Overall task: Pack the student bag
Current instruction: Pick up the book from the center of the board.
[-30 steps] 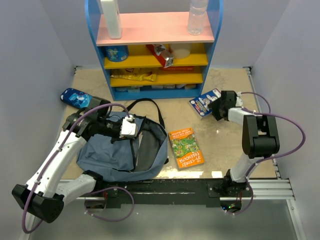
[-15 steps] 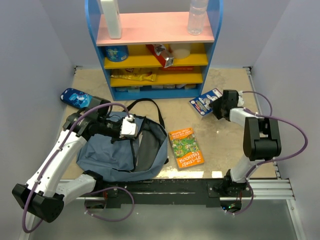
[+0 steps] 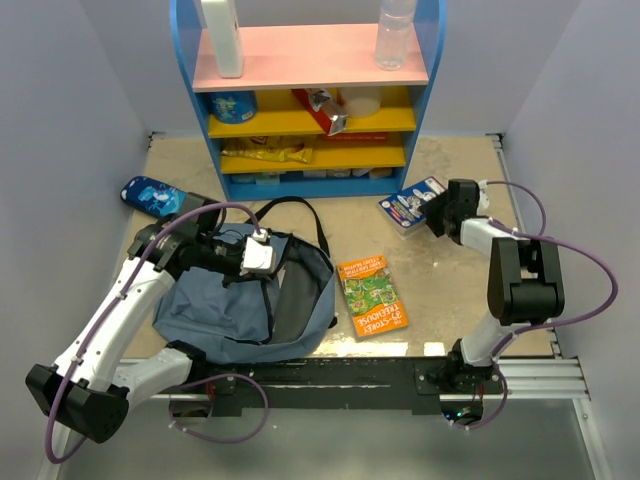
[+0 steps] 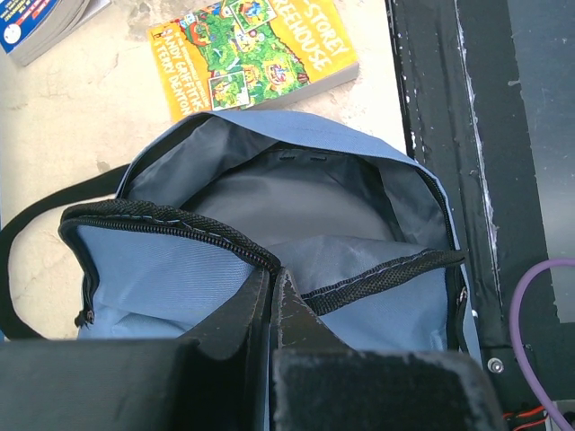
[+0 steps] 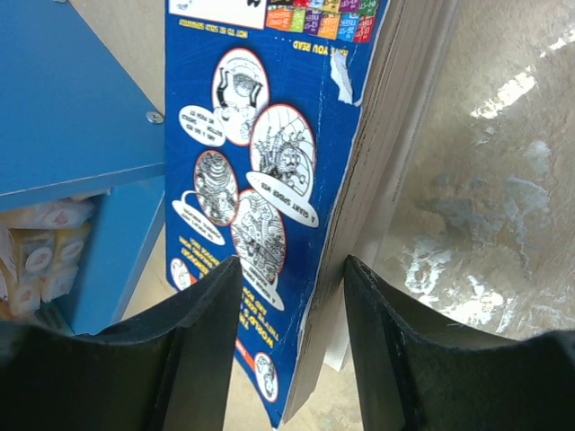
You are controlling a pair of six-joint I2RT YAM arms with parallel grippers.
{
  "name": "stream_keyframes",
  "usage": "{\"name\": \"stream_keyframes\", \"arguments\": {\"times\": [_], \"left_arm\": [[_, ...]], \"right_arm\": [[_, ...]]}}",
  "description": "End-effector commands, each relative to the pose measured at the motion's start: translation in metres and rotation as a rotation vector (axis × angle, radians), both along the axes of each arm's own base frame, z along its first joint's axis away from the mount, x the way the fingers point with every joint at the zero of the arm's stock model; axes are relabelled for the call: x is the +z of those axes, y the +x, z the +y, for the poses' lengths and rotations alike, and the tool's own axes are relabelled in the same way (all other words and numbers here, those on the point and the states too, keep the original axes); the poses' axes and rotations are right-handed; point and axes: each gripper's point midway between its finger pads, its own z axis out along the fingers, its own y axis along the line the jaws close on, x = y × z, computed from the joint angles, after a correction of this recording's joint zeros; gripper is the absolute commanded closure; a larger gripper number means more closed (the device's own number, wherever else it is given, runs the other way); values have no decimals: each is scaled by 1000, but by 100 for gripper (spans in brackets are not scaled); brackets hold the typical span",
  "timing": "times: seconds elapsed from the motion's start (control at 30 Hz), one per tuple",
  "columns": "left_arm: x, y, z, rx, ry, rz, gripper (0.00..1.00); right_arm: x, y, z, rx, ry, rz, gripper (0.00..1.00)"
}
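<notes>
Basically pinching student bag [image 4: 162, 269] zipper rim tight with left gripper [image 4: 272, 274], straddling blue book [image 5: 260, 180] edge with half-open right gripper [image 5: 292, 262].

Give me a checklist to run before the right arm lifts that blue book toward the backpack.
1. Student bag mouth open: ok. The main compartment gapes and its dark lining shows.
2. Left gripper holding the mouth open: ok. It is shut on the bag's zipped rim.
3. Blue book inside the right gripper: ok. One of the fingers stands on each side of it.
4. Right grip firm on the book: cannot tell. Contact is not clear.
5. Orange book packed: not ok. It lies on the table beside the bag.
</notes>
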Motion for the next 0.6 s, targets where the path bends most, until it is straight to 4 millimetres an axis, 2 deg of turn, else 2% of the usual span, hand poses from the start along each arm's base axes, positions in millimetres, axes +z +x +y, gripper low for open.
{"name": "stream_keyframes", "arguments": {"times": [0.0,0.07,0.23,0.3,0.43,0.5,0.57], "left_arm": [[-4,-6,0,-28,-7,20,100],[-4,-6,0,-28,-7,22,100],[-5,-5,-2,-30,-9,34,100],[-6,-5,-2,-31,-8,37,100],[-7,-5,-2,-32,-11,41,100],[-7,-5,-2,-33,-12,41,100],[-7,-5,-3,-33,-15,42,100]], "right_arm": [[77,39,24,80,91,-349,49],[85,41,27,102,99,-391,49],[90,40,32,136,101,-431,49],[102,40,32,145,94,-477,49],[115,43,33,166,72,-506,49],[105,44,33,167,64,-455,49],[79,43,33,158,78,-369,49]]}}
